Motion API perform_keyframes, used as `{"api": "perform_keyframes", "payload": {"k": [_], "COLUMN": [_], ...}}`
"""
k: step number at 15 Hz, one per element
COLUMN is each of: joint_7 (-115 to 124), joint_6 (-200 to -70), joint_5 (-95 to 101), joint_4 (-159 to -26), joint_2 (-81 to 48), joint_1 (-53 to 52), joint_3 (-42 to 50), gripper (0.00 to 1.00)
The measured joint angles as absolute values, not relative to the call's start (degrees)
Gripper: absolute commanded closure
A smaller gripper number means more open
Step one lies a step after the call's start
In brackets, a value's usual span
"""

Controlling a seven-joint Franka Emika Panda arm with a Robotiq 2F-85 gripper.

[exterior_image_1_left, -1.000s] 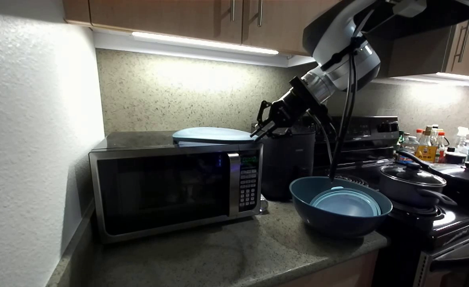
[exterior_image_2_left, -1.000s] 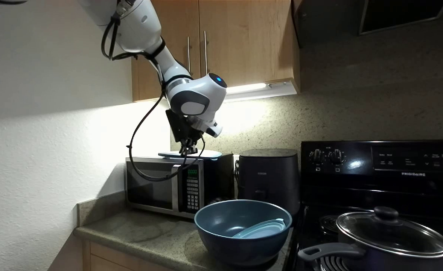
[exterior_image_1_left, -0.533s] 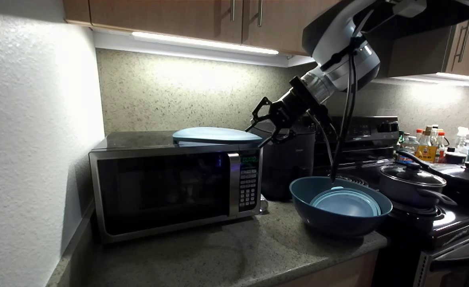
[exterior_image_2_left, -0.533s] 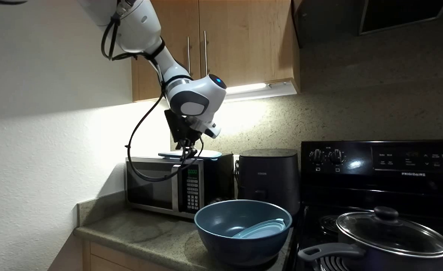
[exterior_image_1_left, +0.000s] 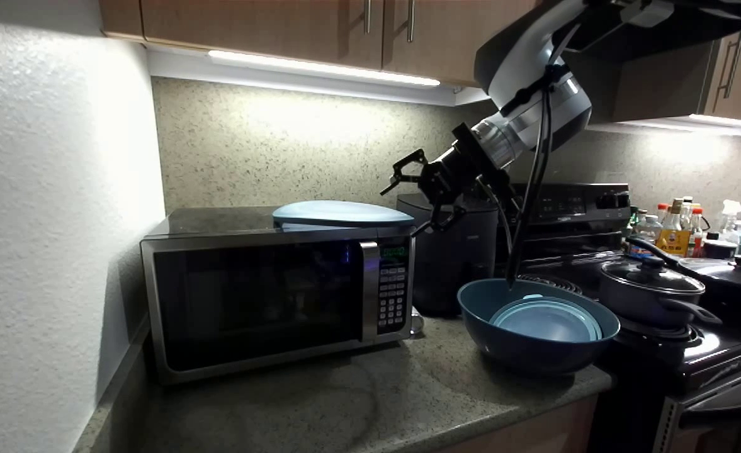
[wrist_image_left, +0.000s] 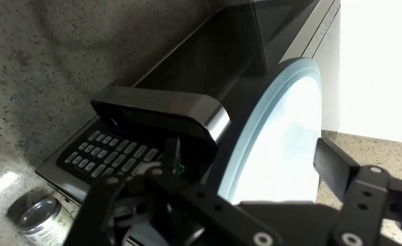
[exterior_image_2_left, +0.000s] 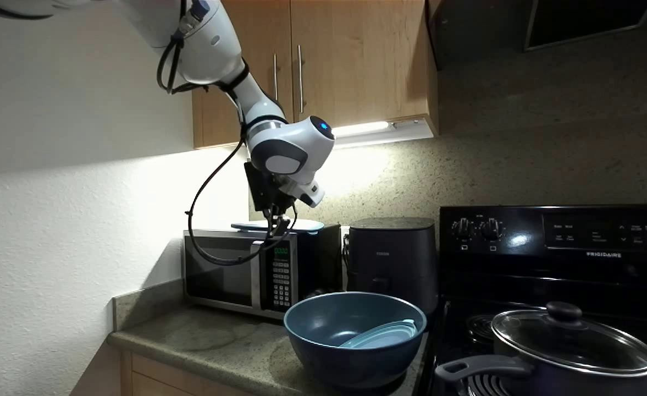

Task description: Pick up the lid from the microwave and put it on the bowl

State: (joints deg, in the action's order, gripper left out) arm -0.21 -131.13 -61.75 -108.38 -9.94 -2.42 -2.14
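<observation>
The lid (exterior_image_1_left: 343, 212) lies on top of the microwave (exterior_image_1_left: 260, 302), toward the right-hand end as seen in both exterior views, and has not been lifted. The bowl (exterior_image_1_left: 534, 355) stands on the table (exterior_image_1_left: 345, 409), well apart from the lid, its mouth uncovered; a round light-blue piece (exterior_image_1_left: 546, 321) leans inside it. The jaws stand wide apart and grip nothing. In an exterior view they are at the lid's right-hand edge; whether either side touches the rim cannot be determined. In the wrist view the lid shows between them.

Progress: the arm (exterior_image_2_left: 257, 107) is at the lid; this is judged to be the approach before the grasp. Outstanding: closing on the rim, lifting, carrying across and setting the lid down over the bowl.

Compared with the frame one second earlier: the jaws, then nearly together, are now spread, having been partly parted midway. The arm has shifted slightly in both exterior views. The lid, the microwave and the bowl show no change of position.
</observation>
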Motion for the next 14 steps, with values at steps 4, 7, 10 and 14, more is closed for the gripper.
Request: {"api": "perform_keyframes", "payload": {"k": [4,7,10,14], "joint_7": [-0.45,-0.45,-0.45,-0.45], "joint_6": [-131.19,-131.22,-131.22,-130.5], "joint_5": [-63.53,-63.96,-64.08,-64.47], "joint_4": [-105.41,-103.44,-101.8,-101.19], "joint_2": [-13.0,-15.07,-16.82,-17.24], "joint_1": [-2.24,-1.93,-1.26,-0.73], "joint_3": [-1.87,-1.7,-1.65,-1.65], "gripper": [0.33,0.54,0.73,0.96]}}
